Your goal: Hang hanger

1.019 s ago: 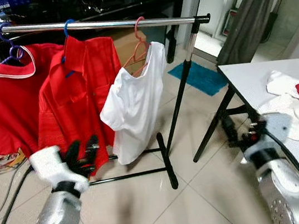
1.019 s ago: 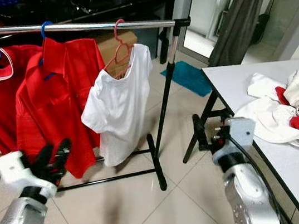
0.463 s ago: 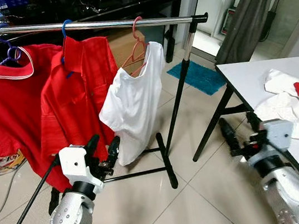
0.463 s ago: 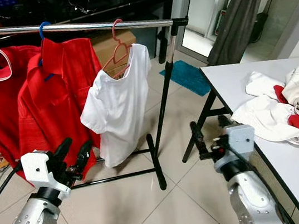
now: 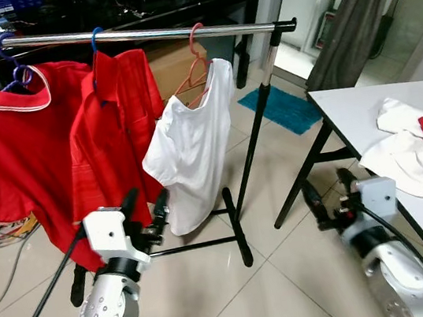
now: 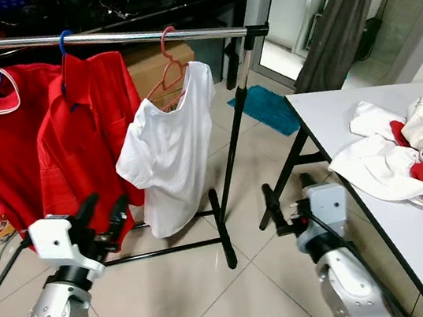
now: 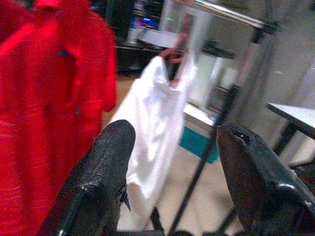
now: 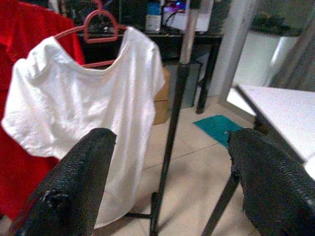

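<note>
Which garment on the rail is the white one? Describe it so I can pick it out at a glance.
Find the silver clothes rail across the back of the scene. Three garments hang from it; follow it toward its right end, near the black upright. The white T-shirt hangs there on a pink hanger, the only white garment, beside two red shirts on blue and purple hangers.

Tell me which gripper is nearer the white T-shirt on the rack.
Left. The left gripper sits just left of the white T-shirt, near its hem; the right gripper is off to its right, by the table.
</note>
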`<state>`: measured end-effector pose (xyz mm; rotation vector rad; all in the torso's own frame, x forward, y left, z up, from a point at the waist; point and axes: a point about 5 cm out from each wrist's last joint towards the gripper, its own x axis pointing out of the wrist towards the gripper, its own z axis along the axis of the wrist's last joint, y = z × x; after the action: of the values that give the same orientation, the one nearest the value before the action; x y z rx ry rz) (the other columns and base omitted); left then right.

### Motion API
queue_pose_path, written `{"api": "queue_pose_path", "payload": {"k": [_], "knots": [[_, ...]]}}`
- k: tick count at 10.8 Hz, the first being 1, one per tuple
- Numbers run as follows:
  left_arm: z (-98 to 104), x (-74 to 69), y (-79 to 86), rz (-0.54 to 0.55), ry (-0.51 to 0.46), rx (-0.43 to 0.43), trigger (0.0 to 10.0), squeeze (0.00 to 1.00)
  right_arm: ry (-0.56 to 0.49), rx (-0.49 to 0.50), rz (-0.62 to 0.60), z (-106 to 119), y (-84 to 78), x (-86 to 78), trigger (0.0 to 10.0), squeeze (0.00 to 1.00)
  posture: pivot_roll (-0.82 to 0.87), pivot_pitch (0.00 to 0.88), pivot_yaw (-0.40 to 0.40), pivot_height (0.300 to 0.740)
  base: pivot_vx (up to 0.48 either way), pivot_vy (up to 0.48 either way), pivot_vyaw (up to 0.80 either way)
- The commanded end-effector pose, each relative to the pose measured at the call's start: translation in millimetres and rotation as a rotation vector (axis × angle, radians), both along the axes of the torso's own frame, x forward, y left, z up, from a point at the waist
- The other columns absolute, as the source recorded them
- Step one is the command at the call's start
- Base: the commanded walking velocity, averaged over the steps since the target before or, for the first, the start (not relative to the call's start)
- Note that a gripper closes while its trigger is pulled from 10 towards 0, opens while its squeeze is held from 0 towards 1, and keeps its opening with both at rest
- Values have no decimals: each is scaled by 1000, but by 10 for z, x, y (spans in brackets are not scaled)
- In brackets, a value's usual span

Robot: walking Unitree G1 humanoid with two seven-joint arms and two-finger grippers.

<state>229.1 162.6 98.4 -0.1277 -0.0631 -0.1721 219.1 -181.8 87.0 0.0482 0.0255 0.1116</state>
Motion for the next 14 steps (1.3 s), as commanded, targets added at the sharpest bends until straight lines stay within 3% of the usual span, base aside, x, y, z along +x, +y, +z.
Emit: {"api": "queue_pose_path", "payload": {"k": [1,2,3,4,11,14], "knots": [[-2,-25,10,43,4,-10,10000,0,-18,-15,-48,46,-112,-42,10000,0,32,0,-85,740,0,0,0],[-36,-54,-1,57,16,-16,10000,0,-2,-16,-54,9,-97,-89,6627,0,31,0,-86,740,0,0,0],[-52,-58,-31,53,15,-11,10000,0,4,-16,-55,-19,-75,-94,588,0,27,0,-86,740,0,0,0],[-58,-28,-63,38,14,2,10000,0,-4,-17,-48,-10,-44,-40,10000,0,23,0,-87,740,0,0,0],[-49,56,-127,45,9,5,10000,0,-30,-4,-40,-10,44,154,10000,0,36,0,-94,740,0,0,0],[-52,46,-119,63,-6,8,10000,0,-33,-19,-24,-20,26,173,10000,0,42,0,-100,740,373,0,0]]}}
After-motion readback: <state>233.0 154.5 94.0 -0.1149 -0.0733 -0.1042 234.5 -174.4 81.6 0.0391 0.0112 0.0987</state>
